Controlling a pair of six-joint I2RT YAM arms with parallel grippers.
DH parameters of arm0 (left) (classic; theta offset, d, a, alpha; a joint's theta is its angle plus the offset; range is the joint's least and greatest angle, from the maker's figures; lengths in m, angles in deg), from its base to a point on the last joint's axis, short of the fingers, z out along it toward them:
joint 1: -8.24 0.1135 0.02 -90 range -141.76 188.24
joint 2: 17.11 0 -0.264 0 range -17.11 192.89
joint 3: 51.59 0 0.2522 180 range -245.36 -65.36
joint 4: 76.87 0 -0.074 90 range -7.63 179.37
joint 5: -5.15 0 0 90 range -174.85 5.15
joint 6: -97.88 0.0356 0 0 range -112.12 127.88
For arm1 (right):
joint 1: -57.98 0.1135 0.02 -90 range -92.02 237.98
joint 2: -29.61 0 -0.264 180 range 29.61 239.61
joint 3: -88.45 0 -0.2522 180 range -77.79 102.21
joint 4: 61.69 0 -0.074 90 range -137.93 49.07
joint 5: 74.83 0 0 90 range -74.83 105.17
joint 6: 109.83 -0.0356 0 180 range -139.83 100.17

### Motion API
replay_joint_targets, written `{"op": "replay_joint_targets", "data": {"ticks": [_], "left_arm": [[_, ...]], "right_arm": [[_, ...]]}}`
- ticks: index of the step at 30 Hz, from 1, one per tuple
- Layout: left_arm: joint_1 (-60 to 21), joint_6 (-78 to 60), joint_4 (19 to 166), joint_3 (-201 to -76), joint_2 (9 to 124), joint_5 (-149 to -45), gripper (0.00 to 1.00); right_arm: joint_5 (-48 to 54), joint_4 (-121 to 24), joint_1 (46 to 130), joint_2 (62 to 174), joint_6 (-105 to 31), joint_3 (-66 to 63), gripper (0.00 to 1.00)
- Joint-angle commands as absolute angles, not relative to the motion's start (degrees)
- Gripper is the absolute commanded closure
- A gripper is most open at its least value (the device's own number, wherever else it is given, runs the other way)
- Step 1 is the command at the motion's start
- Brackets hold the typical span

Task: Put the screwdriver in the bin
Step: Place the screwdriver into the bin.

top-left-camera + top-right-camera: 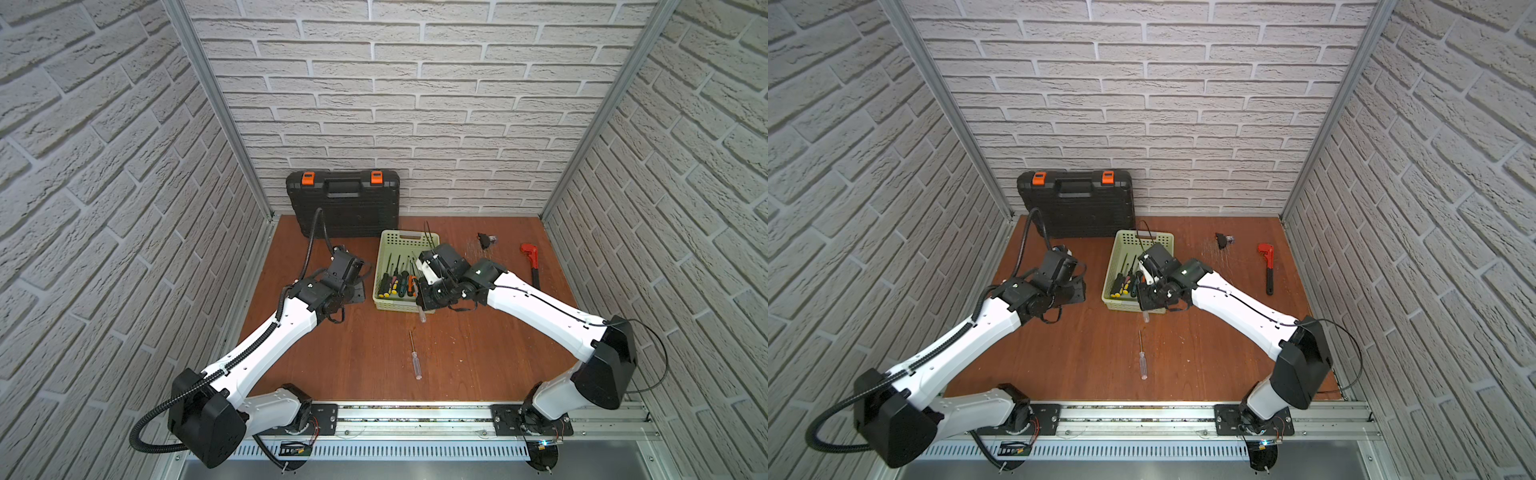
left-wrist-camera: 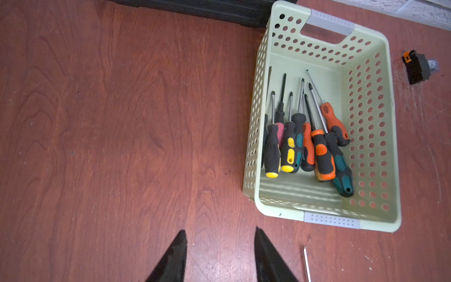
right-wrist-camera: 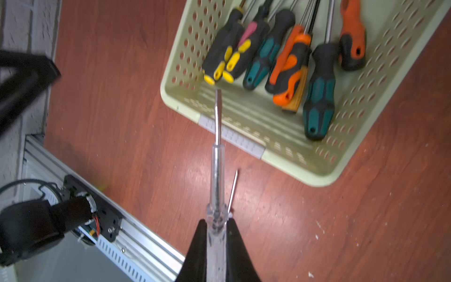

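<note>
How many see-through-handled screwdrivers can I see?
2. The held screwdriver is clamped in the right jaws at the bin, by its near rim; the loose screwdriver lies on the table in front. More could hide in the bin.

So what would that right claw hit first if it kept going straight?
Probably the bin. The screwdriver clamped in the right gripper leads, its tip over the near rim, aimed at the yellow-and-black handles. Height is unclear.

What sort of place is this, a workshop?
Likely a robot test booth dressed as a workshop: brick-patterned wall panels, a left arm and right arm on a metal rail, and a green bin of screwdrivers near a black toolcase.
</note>
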State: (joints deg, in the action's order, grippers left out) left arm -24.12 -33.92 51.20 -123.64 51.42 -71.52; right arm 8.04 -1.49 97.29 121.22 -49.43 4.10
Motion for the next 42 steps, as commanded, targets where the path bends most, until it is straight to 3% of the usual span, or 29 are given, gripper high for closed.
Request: {"op": "replay_joint_targets", "data": {"ticks": [1, 8, 18, 28, 35, 39, 42], "left_arm": [[-24.8, -35.8, 52.6, -122.1, 50.2, -72.4, 0.54], [-26.2, -37.2, 53.8, -121.1, 49.3, -71.8, 0.53], [-26.3, -36.9, 52.6, -120.6, 47.0, -70.5, 0.53], [-26.3, -36.7, 51.7, -121.1, 46.8, -71.1, 0.53], [-26.4, -35.4, 50.4, -123.7, 47.4, -73.5, 0.51], [-27.7, -34.8, 48.0, -125.0, 48.3, -74.2, 0.51], [-29.6, -34.9, 46.6, -125.4, 48.7, -74.3, 0.51]], "right_arm": [[6.9, -4.7, 94.6, 126.4, -45.8, 9.4, 0.93], [6.4, -14.9, 91.1, 134.9, -47.9, 12.3, 0.94], [4.4, -15.3, 89.9, 144.8, -49.3, 15.1, 0.93], [5.3, -15.6, 89.5, 147.8, -49.5, 15.7, 0.91], [5.5, -14.7, 89.4, 148.4, -48.6, 16.3, 0.8], [6.9, -13.4, 89.3, 147.6, -47.7, 16.9, 0.67], [7.8, -13.8, 89.3, 145.6, -47.5, 15.8, 0.66]]}}
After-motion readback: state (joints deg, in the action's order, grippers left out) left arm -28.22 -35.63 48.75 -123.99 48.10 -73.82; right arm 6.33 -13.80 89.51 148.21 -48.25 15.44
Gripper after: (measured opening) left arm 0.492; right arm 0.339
